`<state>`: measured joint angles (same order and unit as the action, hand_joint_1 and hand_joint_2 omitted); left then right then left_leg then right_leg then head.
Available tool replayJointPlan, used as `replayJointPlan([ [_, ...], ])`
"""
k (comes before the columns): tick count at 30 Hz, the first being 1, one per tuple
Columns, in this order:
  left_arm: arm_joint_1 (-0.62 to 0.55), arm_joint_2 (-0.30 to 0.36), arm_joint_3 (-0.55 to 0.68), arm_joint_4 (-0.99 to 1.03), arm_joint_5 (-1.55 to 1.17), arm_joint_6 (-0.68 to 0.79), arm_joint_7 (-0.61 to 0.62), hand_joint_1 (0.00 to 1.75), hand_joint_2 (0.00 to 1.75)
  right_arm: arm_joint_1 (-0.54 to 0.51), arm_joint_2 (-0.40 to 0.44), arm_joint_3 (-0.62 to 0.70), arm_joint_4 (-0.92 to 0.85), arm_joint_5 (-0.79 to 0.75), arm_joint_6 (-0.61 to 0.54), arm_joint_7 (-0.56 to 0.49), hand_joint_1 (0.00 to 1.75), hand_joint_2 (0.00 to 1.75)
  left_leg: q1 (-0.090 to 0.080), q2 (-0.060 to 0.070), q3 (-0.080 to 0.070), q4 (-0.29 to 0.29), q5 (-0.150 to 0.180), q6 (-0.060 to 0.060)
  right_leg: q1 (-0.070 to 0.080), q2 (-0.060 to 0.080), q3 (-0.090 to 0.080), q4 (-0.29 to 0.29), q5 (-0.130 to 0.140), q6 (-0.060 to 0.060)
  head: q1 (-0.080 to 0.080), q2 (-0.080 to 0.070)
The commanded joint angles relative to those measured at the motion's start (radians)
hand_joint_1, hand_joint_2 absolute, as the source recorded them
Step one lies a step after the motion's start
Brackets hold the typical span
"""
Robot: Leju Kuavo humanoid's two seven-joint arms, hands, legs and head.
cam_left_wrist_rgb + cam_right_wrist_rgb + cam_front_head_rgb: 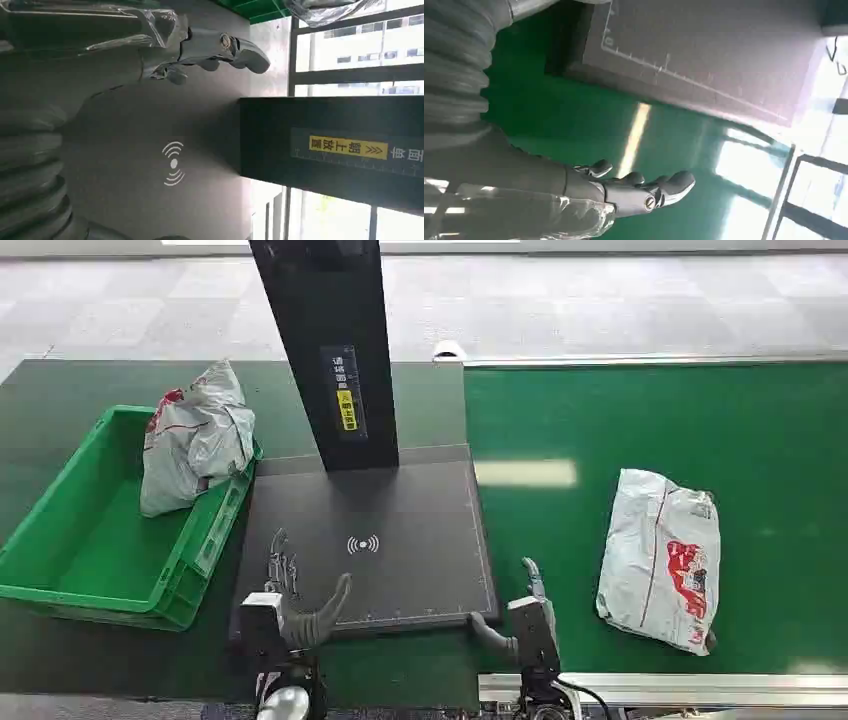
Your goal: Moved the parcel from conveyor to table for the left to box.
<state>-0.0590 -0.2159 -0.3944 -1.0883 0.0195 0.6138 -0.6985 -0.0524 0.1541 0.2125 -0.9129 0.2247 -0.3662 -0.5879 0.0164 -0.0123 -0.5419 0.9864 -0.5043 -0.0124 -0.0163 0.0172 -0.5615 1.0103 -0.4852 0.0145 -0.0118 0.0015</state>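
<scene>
The arms are cut off at the head view's lower edge. A white parcel [662, 558] with red print, crumpled and flat, lies on the green conveyor [650, 420], well right of the right hand [525, 625]. Both hands hold nothing, fingers extended and apart; the left hand [295, 612] hovers over the dark pad [400, 510]. A second bag [195, 435] leans in the green bin [60, 540].

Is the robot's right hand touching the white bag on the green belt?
Apart. In the head view the right hand sits near the dark scanner pad's corner, with bare green belt between it and the white parcel.
</scene>
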Motion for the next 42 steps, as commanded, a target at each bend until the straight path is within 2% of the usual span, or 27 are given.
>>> replayJointPlan([
  [1,0.033,0.015,-0.037,-0.043,0.018,0.008,0.0,0.0,1.75,0.03,-0.097,-0.056,-0.217,0.116,-0.078,0.047,0.0,1.75,-0.001,0.001,0.0,-0.001,0.001,0.001,0.0,-0.002,0.0,-0.001,0.001,-0.001,0.0,0.0],
  [3,0.059,0.019,-0.051,-0.067,0.021,0.008,0.0,0.0,1.75,0.033,-0.161,-0.126,-0.32,0.281,-0.134,0.176,0.0,1.75,-0.001,-0.001,-0.001,0.0,0.001,0.001,-0.001,-0.003,-0.001,0.0,0.0,0.0,0.0,0.0],
  [4,0.067,0.017,-0.053,-0.073,0.026,0.003,0.0,0.0,1.75,0.015,-0.189,-0.168,-0.333,0.346,-0.113,0.259,0.0,1.75,-0.002,-0.002,-0.001,0.0,0.001,0.002,-0.001,-0.004,-0.001,0.0,0.0,0.0,0.0,0.0],
  [5,0.069,0.017,-0.057,-0.068,0.037,-0.018,0.0,0.0,1.75,-0.022,-0.208,-0.238,-0.317,0.394,-0.08,0.33,0.0,1.75,-0.002,-0.001,-0.001,0.0,0.001,0.001,-0.002,-0.002,-0.001,0.0,0.0,0.0,0.0,0.0],
  [6,0.061,0.013,-0.063,-0.046,0.043,-0.042,0.0,0.0,1.75,-0.087,-0.24,-0.297,-0.231,0.524,-0.03,0.497,0.0,1.75,-0.002,-0.001,-0.001,0.0,0.001,0.002,-0.002,-0.003,-0.001,0.0,0.0,0.0,0.0,0.0],
  [7,0.052,0.009,-0.071,-0.029,0.038,-0.047,0.0,0.0,1.75,-0.145,-0.259,-0.355,-0.157,0.564,0.015,0.538,0.0,1.75,-0.002,0.0,-0.001,0.0,0.001,0.002,-0.002,-0.002,-0.001,0.0,0.001,0.001,0.0,0.0],
  [8,0.042,0.002,-0.082,-0.012,0.038,-0.062,0.0,0.0,1.75,-0.226,-0.285,-0.442,-0.031,0.531,0.062,0.538,0.0,1.75,-0.003,0.001,-0.001,0.0,0.002,0.003,-0.002,-0.002,-0.001,-0.001,0.002,0.001,0.0,0.0],
  [9,0.038,-0.003,-0.083,-0.007,0.036,-0.059,0.0,0.0,1.75,-0.264,-0.301,-0.472,0.039,0.527,0.073,0.496,0.0,1.75,-0.003,0.001,-0.001,0.0,0.002,0.003,-0.002,-0.001,0.0,-0.002,0.003,0.001,0.0,0.0],
  [10,0.03,-0.003,-0.095,0.01,0.035,-0.074,0.0,0.0,1.75,-0.295,-0.317,-0.496,0.109,0.574,0.064,0.555,0.0,1.75,-0.005,0.0,0.0,0.0,0.002,0.003,-0.004,-0.002,0.0,-0.001,0.002,0.001,0.0,0.0],
  [13,0.016,-0.012,-0.106,0.032,0.036,-0.078,0.0,0.0,1.75,-0.354,-0.351,-0.569,0.25,0.579,0.087,0.566,0.0,1.75,-0.006,-0.001,0.0,0.0,0.003,0.004,-0.006,-0.003,0.001,-0.002,0.004,0.004,0.0,0.0],
  [14,0.013,-0.014,-0.11,0.038,0.037,-0.082,0.0,0.0,1.75,-0.369,-0.365,-0.567,0.298,0.618,0.099,0.633,0.0,1.75,-0.006,-0.001,0.0,0.0,0.004,0.004,-0.006,-0.003,0.001,-0.003,0.004,0.004,0.0,0.0],
  [15,0.012,-0.015,-0.11,0.039,0.036,-0.082,0.0,0.0,1.75,-0.371,-0.368,-0.569,0.309,0.621,0.102,0.634,0.0,1.75,-0.006,-0.002,0.0,0.0,0.004,0.004,-0.005,-0.004,0.002,-0.003,0.005,0.004,0.0,0.0],
  [17,0.007,-0.014,-0.119,0.047,0.037,-0.096,0.0,0.0,1.75,-0.394,-0.383,-0.58,0.404,0.638,0.206,0.73,0.0,1.75,-0.006,-0.001,0.001,0.001,0.003,0.004,-0.006,-0.002,0.002,-0.002,0.004,0.004,0.0,0.0],
  [18,0.006,-0.014,-0.118,0.047,0.037,-0.096,0.0,0.0,1.75,-0.393,-0.385,-0.58,0.426,0.642,0.228,0.736,0.0,1.75,-0.006,-0.002,0.001,0.0,0.003,0.005,-0.006,-0.003,0.002,-0.002,0.004,0.004,0.0,0.0],
  [20,0.002,-0.014,-0.112,0.048,0.039,-0.093,0.001,0.0,1.75,-0.415,-0.377,-0.595,0.509,0.624,0.345,0.758,0.02,1.75,-0.005,-0.001,0.002,0.001,0.002,0.004,-0.005,-0.002,0.002,-0.002,0.003,0.004,-0.001,0.0],
  [21,-0.001,-0.012,-0.111,0.046,0.039,-0.094,0.001,0.0,1.75,-0.42,-0.367,-0.594,0.512,0.624,0.345,0.759,0.61,1.75,-0.005,-0.002,0.002,-0.001,0.003,0.005,-0.005,-0.003,0.003,-0.003,0.004,0.003,-0.001,0.0],
  [22,-0.002,-0.011,-0.109,0.044,0.039,-0.095,0.002,0.0,1.75,-0.424,-0.362,-0.593,0.516,0.625,0.34,0.761,1.71,1.75,-0.005,-0.001,0.002,0.0,0.003,0.005,-0.005,-0.002,0.002,-0.002,0.004,0.004,0.0,0.0],
  [27,0.003,-0.011,-0.09,0.014,0.028,-0.081,0.018,0.0,1.75,-0.513,-0.336,-0.562,0.568,0.66,0.357,0.794,1.75,1.75,-0.004,0.007,0.002,0.001,0.003,0.005,-0.004,0.005,0.0,-0.001,0.005,0.004,-0.001,0.0],
  [29,0.004,-0.012,-0.085,0.01,0.027,-0.076,0.021,0.0,1.75,-0.527,-0.331,-0.561,0.571,0.66,0.365,0.791,1.75,1.75,-0.004,0.005,0.001,0.001,0.004,0.005,-0.003,0.003,0.001,-0.002,0.006,0.004,0.0,0.0],
  [33,0.014,-0.014,-0.056,-0.016,0.019,-0.062,0.026,0.0,1.75,-0.589,-0.298,-0.57,0.574,0.632,0.401,0.734,1.75,1.75,-0.004,0.01,0.0,0.0,0.005,0.005,-0.003,0.006,-0.001,-0.002,0.01,0.003,0.0,0.0],
  [37,0.019,-0.011,-0.049,-0.022,0.018,-0.059,0.026,0.0,1.75,-0.61,-0.289,-0.566,0.577,0.628,0.411,0.728,1.75,1.75,-0.004,0.013,0.003,0.0,0.004,0.004,-0.003,0.009,0.0,-0.001,0.01,0.002,-0.001,0.0],
  [39,0.028,-0.013,-0.039,-0.029,0.016,-0.053,0.023,0.0,1.75,-0.626,-0.284,-0.567,0.584,0.61,0.422,0.688,1.75,1.75,-0.004,0.012,0.001,0.0,0.005,0.004,-0.003,0.009,-0.001,-0.002,0.011,0.002,-0.001,0.0],
  [42,0.031,-0.012,-0.036,-0.031,0.016,-0.051,0.022,0.0,1.75,-0.639,-0.277,-0.563,0.582,0.609,0.423,0.683,1.75,1.75,-0.004,0.011,0.005,0.001,0.003,0.005,-0.003,0.009,0.001,-0.001,0.008,0.003,0.0,0.0],
])
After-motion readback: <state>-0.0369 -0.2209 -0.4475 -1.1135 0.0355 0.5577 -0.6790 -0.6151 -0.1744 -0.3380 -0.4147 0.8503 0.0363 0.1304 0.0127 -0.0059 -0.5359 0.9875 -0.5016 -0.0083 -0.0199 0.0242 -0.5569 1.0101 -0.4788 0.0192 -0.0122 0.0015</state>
